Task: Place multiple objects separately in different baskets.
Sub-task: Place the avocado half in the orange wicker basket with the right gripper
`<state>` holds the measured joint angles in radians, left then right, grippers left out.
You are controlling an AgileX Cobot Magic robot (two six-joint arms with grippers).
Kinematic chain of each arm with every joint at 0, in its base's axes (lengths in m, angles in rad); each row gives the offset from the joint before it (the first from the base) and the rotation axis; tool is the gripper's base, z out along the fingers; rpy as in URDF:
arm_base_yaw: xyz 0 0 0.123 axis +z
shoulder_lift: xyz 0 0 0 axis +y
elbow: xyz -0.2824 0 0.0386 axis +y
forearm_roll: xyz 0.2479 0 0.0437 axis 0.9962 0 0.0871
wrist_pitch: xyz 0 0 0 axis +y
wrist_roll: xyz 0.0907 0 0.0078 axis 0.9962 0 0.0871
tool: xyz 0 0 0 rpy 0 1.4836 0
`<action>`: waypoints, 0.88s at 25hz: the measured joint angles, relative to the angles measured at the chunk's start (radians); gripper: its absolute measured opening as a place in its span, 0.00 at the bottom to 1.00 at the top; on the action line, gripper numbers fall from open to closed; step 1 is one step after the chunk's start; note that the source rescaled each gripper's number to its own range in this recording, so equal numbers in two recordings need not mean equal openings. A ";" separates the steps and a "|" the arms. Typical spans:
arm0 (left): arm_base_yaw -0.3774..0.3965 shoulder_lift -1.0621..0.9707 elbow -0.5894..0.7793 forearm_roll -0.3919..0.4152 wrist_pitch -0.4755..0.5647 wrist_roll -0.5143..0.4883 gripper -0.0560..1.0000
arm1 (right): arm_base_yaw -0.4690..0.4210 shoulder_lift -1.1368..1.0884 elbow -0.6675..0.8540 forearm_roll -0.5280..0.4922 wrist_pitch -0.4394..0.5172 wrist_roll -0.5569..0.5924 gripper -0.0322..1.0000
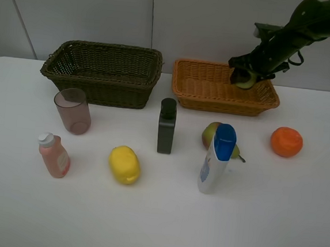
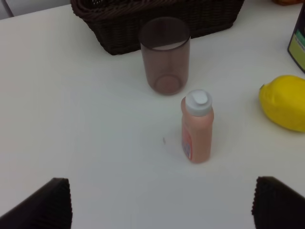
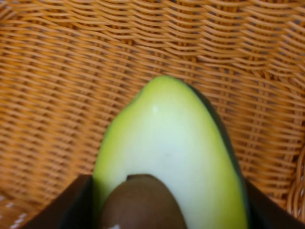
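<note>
White blue-capped bottle [image 1: 215, 162]: upright, nearest of all to the front edge of the table [image 1: 155, 232], a little right of the middle.
Green-red pear [image 1: 211, 134]: just behind the white bottle, partly hidden by it.
Yellow lemon [image 1: 124, 164]: lying left of the middle, near the front edge.
Pink bottle [image 1: 53, 155]: upright with a white cap, toward the front left corner.
Pink cup [image 1: 72, 111]: upright, mouth up, behind the pink bottle and just in front of the dark basket.
Dark green bottle [image 1: 166, 126]: upright at the middle of the table, between the lemon and the pear.
Orange [image 1: 286, 141]: alone near the right edge, in front of the light basket.
Dark brown-green basket [image 1: 104, 89]: at the back edge, left side; no item is seen inside.
Light orange basket [image 1: 224, 104]: at the back edge, right side, just beside the dark one.
Right gripper [image 1: 246, 73]: its fingers pinch the avocado half, over the right end of the light orange basket.
Avocado half [image 3: 176, 148]: between those fingers, cut face and pit visible, above the wicker floor; whether it touches the floor cannot be told.
Left gripper [image 2: 162, 205]: fingers spread wide with nothing between them, over bare table; the pink bottle stands ahead of it.
</note>
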<state>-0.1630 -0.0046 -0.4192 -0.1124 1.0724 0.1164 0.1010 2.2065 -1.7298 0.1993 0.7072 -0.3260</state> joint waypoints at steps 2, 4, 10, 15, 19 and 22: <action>0.000 0.000 0.000 0.000 0.000 0.000 1.00 | 0.000 0.018 -0.001 -0.013 -0.022 -0.001 0.36; 0.000 0.000 0.000 0.000 0.000 0.000 1.00 | 0.000 0.030 -0.001 -0.027 -0.042 -0.001 0.36; 0.000 0.000 0.000 0.000 0.000 0.000 1.00 | 0.000 0.038 -0.003 -0.068 -0.094 -0.001 0.36; 0.000 0.000 0.000 0.000 0.000 0.000 1.00 | 0.000 0.038 -0.003 -0.101 -0.110 -0.003 0.36; 0.000 0.000 0.000 0.000 0.000 0.000 1.00 | 0.000 0.038 -0.003 -0.106 -0.130 -0.003 0.36; 0.000 0.000 0.000 0.000 0.000 0.000 1.00 | 0.000 0.038 -0.003 -0.106 -0.132 -0.001 0.36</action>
<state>-0.1630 -0.0046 -0.4192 -0.1124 1.0724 0.1164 0.1010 2.2444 -1.7326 0.0930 0.5749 -0.3268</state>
